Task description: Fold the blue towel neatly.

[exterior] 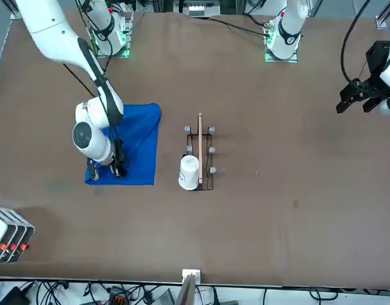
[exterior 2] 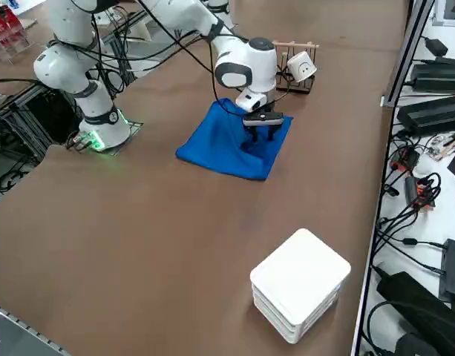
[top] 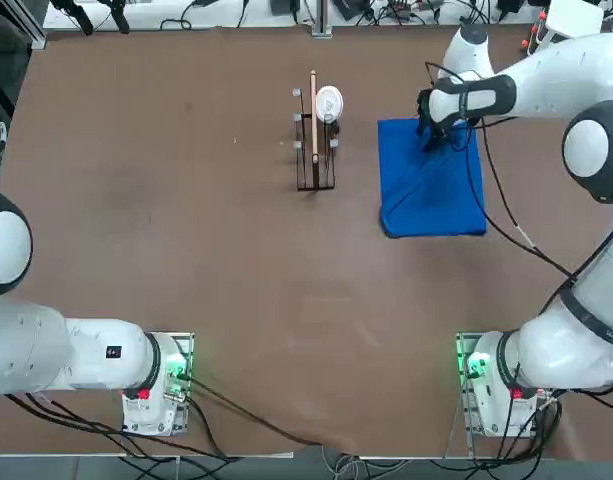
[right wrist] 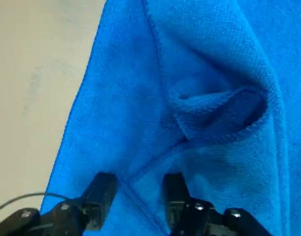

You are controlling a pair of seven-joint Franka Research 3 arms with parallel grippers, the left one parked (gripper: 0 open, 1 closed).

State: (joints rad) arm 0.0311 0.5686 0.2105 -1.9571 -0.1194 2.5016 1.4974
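This is a robot lab, not a home. A big brown table [top: 186, 250] fills the room w/ white robot arms bolted on it, green lights at their bases. Cables [exterior 2: 413, 193] & black boxes lie past the table edge, well off to the side of the right gripper [exterior 2: 266, 133]. A white box [exterior 2: 300, 293] sits far from it. A small black wire rack [top: 314, 150] stands near it.
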